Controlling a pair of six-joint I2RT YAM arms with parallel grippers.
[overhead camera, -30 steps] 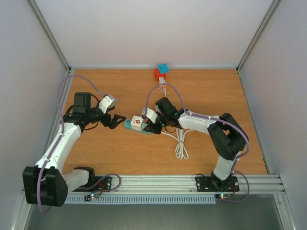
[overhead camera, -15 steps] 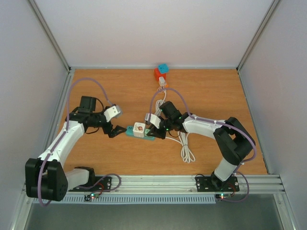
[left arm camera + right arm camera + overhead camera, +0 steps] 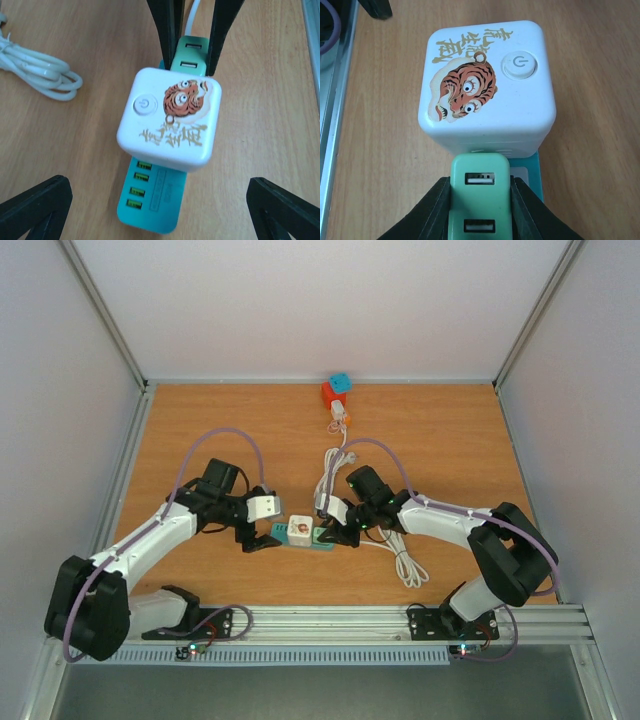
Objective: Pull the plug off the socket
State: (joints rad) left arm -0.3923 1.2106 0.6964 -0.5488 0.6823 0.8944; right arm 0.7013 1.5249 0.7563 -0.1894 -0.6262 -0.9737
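Note:
A teal socket strip (image 3: 288,540) lies flat on the wooden table, near the front middle. On it sit a white cube plug with a tiger picture (image 3: 298,531) and a light green plug with two USB ports (image 3: 480,195). My right gripper (image 3: 480,215) is shut on the green plug, one finger on each side. My left gripper (image 3: 160,215) is open, its fingers (image 3: 35,207) wide on either side of the strip's free end (image 3: 155,200), touching nothing. The white cube (image 3: 170,120) stands between the two grippers.
A coiled white cable (image 3: 395,550) runs from the strip's right end toward a red and blue cube (image 3: 337,390) at the back edge. Part of the coil (image 3: 35,70) lies beside the strip. The aluminium rail (image 3: 400,620) borders the near edge.
The right gripper has shut on the green plug and brought the strip nearer the front. The left arm has swung right and forward until its open fingers straddle the strip's free end.

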